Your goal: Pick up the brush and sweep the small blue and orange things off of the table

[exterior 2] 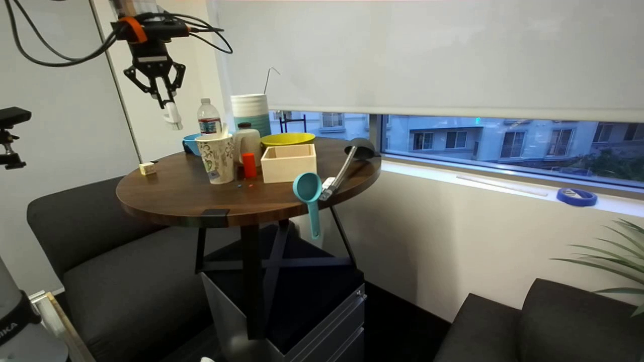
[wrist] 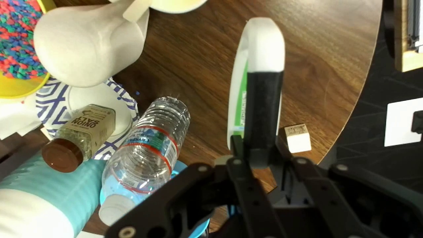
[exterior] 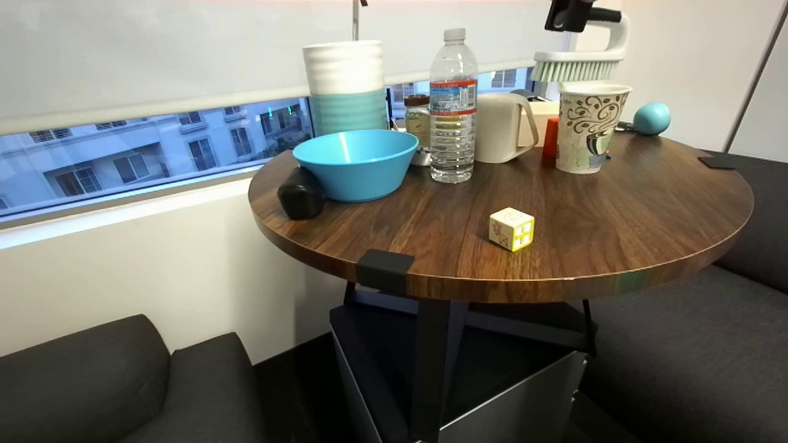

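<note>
Clearly, a jar [wrist: 82, 132] reads "ONION SALT"; pincer [wrist: 258, 148] grips brush [exterior: 578, 58].

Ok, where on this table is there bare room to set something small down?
Best looks the stretch between the pale block and patterned cup, though the brush seems to hang above. A smaller gap separates the block and blue bowl. Crowding is toward the window: bowl, water bottle, pitcher, spice jar.

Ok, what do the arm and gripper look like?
The gripper is black, with jointed fingers, a pale strip and round silvery bolts. Above it: an orange band and looping black cables. The arm's lower part is grey; its dark band carries white lettering ending in KA.
</note>
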Action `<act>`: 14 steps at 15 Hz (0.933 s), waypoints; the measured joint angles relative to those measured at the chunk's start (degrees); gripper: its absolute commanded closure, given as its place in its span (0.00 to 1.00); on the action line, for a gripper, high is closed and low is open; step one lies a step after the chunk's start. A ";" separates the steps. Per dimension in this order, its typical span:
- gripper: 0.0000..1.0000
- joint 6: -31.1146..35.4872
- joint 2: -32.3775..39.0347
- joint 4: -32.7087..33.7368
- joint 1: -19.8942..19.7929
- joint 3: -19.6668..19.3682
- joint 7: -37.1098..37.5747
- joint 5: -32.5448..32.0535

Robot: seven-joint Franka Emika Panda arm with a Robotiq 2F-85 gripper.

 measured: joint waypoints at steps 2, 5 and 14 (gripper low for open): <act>0.94 -0.72 -0.62 -0.92 0.02 -1.85 -5.05 0.00; 0.94 -2.87 -2.16 -2.89 0.02 -4.24 -11.93 0.00; 0.94 -5.01 -4.37 -5.71 -0.12 -5.93 -16.58 0.03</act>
